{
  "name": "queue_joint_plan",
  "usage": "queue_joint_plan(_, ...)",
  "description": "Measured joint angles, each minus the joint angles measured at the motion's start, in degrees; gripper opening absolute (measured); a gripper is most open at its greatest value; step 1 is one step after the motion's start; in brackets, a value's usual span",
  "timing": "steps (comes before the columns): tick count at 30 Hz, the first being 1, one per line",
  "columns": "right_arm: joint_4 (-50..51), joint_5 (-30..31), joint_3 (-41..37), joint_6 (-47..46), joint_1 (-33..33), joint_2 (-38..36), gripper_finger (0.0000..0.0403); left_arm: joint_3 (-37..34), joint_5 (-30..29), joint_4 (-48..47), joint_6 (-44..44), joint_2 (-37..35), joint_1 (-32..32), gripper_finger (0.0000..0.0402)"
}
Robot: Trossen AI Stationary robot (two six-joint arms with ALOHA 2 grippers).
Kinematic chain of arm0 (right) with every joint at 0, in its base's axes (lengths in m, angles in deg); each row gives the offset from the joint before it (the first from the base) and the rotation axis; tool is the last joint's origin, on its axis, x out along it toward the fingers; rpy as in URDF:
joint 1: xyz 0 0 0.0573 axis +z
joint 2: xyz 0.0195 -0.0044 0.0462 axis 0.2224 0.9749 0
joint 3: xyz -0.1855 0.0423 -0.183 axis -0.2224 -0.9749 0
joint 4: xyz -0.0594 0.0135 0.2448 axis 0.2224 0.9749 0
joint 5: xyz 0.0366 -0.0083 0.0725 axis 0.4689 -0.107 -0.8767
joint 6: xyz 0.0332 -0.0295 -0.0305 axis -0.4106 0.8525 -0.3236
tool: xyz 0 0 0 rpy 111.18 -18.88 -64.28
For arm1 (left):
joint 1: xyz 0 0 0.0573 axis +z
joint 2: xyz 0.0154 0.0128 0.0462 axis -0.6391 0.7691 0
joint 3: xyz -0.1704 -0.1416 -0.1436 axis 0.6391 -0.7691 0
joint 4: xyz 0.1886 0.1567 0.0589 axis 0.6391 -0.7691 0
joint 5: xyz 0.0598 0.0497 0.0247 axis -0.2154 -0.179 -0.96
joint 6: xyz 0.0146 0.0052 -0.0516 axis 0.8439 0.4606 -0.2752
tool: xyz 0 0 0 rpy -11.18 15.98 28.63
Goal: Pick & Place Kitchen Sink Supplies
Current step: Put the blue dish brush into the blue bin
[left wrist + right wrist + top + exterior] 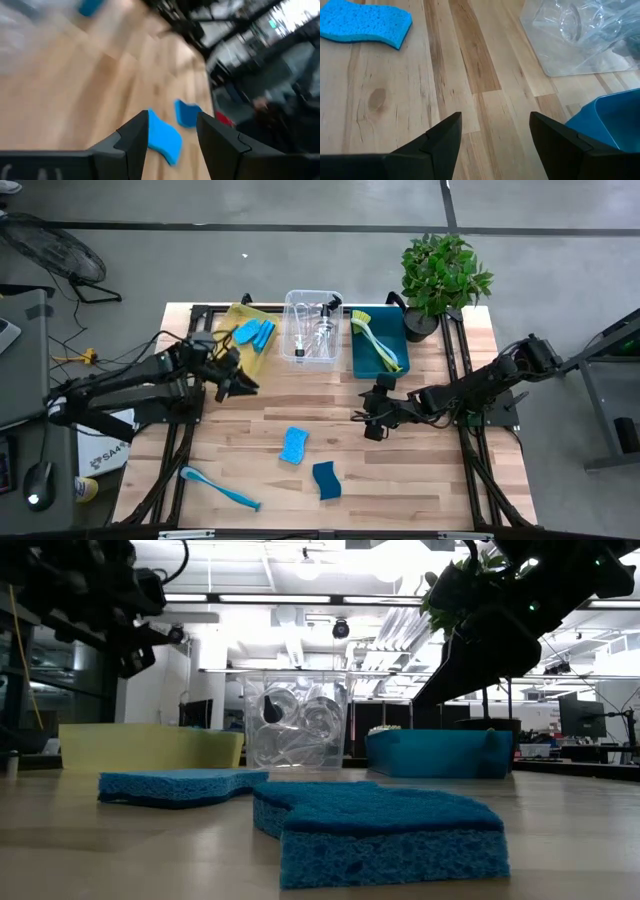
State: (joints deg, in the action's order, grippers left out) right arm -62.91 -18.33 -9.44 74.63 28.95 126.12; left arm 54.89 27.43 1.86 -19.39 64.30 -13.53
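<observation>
From where I stand, the worry is the left hand (243, 387): it hangs above the surface just in front of the yellow bin (236, 320), fingers parted and empty, and its view is smeared, so it looks to be swinging. A fast drop could clip the bin's wall or shove a sponge aside.

The lighter sponge (294, 445) lies near the middle of the surface, apart from that hand, toward the front edge. The darker sponge (326, 479) sits just beside it, nearer the front. A blue brush (220, 488) lies by the front left corner.

The right hand (371, 420) hovers wide and empty in front of the teal bin (362, 352), the lighter sponge near it.
</observation>
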Motion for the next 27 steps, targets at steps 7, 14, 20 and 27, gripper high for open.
queue_joint_plan(7,-0.09,0.0,0.0,-0.04,0.0,0.0,0.0227,0.0,-7.78,0.2,-3.88,0.01,-14.17,0.0163)
queue_joint_plan(14,-0.09,-0.02,0.0,-0.04,0.0,0.0,0.0227,0.0,-15.15,-2.04,-13.7,0.01,-27.46,0.0163)
queue_joint_plan(20,-0.1,-0.4,0.0,-0.08,0.0,0.0,0.0227,0.0,-25.08,-7.32,-23.31,0.6,-39.2,0.0163)
queue_joint_plan(27,-0.15,-0.03,0.0,-0.07,-0.02,0.0,0.0227,0.01,-30.53,-8.17,-29.55,4.37,-50.31,0.0163)
